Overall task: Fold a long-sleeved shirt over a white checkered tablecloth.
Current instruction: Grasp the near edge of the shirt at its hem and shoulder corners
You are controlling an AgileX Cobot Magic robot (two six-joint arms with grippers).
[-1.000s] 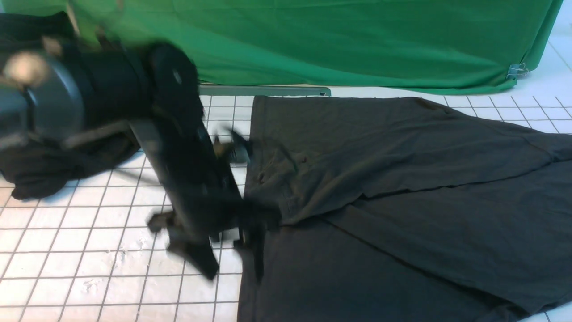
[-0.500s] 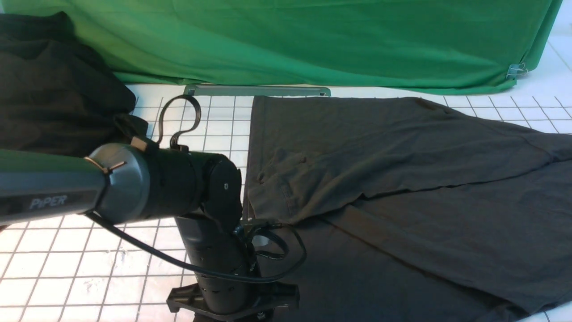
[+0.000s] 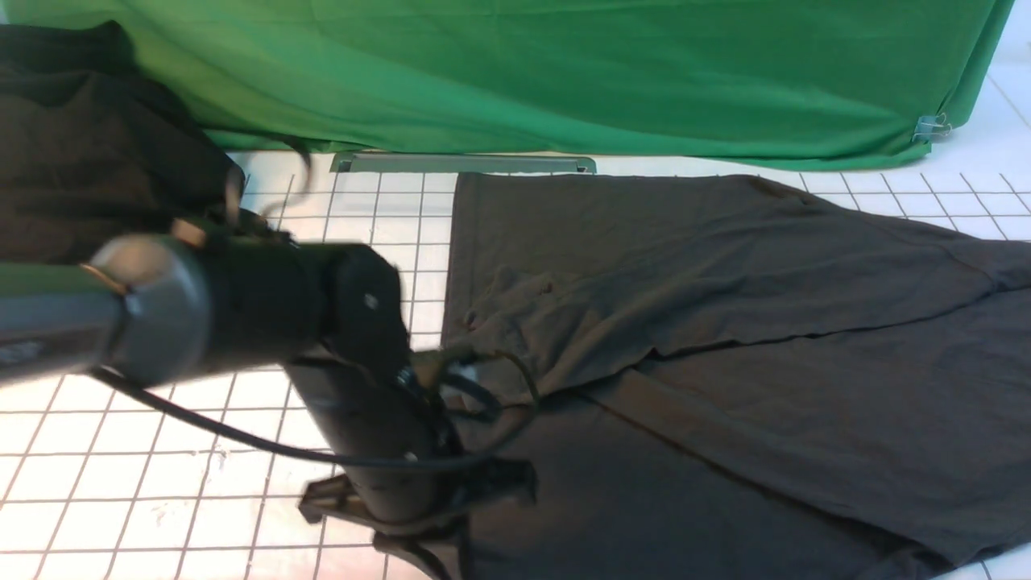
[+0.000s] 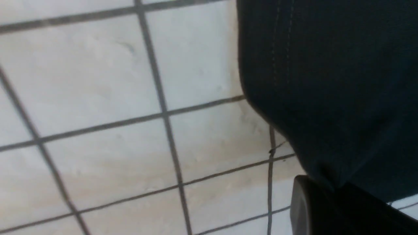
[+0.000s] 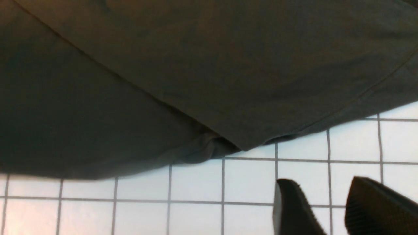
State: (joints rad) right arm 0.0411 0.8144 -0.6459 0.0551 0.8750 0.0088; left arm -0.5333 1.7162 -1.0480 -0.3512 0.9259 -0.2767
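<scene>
dark charcoal-grey on the shirt [image 3: 765, 282]; white with thin grey squares across the tablecloth [image 3: 217, 467]; plain green on the backdrop [image 3: 564, 72]; black on the heaped cloth [image 3: 89, 153].

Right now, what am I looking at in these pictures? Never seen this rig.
It's a two-armed robot. The front view comes from a camera between its arms, looking forward; the other two come from cameras on its wrists.

A dark shirt lies partly folded on a white checkered tablecloth, with a heap of black cloth at the left and a green backdrop behind.

The left gripper is closed on the shirt's edge, pinching it. The right gripper, seen only from its own wrist, has its fingers apart over the tablecloth, holding nothing.
</scene>
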